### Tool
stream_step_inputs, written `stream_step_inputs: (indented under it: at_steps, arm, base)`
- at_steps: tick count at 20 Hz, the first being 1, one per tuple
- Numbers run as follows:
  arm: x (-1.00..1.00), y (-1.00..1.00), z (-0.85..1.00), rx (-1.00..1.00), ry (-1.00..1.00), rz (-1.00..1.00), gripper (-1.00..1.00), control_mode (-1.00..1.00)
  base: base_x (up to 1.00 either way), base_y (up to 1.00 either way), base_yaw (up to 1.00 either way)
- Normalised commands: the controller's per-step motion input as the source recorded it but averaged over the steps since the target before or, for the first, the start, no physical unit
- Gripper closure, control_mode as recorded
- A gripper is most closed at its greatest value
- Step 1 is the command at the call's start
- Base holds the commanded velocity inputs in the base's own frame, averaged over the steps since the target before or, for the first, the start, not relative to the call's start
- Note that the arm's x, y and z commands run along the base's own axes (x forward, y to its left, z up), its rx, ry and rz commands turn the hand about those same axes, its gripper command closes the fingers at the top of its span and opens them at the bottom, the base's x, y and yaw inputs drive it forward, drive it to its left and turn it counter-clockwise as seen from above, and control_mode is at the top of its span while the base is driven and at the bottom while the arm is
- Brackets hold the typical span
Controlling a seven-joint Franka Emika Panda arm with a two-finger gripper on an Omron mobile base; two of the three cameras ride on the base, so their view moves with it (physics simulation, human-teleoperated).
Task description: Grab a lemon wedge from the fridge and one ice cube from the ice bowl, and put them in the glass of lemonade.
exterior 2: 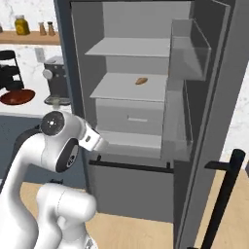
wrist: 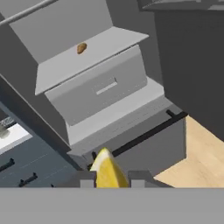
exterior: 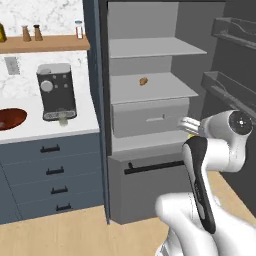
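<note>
End effector clenched on the lemon wedge, low centre; next, carry it to the glass at left.

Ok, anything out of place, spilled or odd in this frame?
Nothing spilled or damaged. The fridge stands open with its door swung wide, fitting the fetch. The gripper holds the lemon wedge. A small brown item sits on a middle shelf.
</note>
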Motion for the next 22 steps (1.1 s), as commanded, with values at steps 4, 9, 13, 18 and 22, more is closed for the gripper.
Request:
stream_step_inputs:
  at_steps: [4,9,13,18,22]
  arm:
    - [0.00,0.00,0.00,0.00,0.00,0.00,1.00,1.00]
    - [0.00,0.00,0.00,0.00,0.00,0.00,1.00,1.00]
    - [0.00,0.00,0.00,0.00,0.00,0.00,1.00,1.00]
    - [0.00,0.00,0.00,0.00,0.00,0.00,1.00,1.00]
    - [0.00,0.00,0.00,0.00,0.00,0.00,1.00,1.00]
  base:
    - [-0.21,1.00,0.00]
    - [0.11,1.00,-0.04]
    - [0.68,1.00,-0.09]
    - [0.95,0.99,-0.10]
    - [0.99,0.71,-0.10]
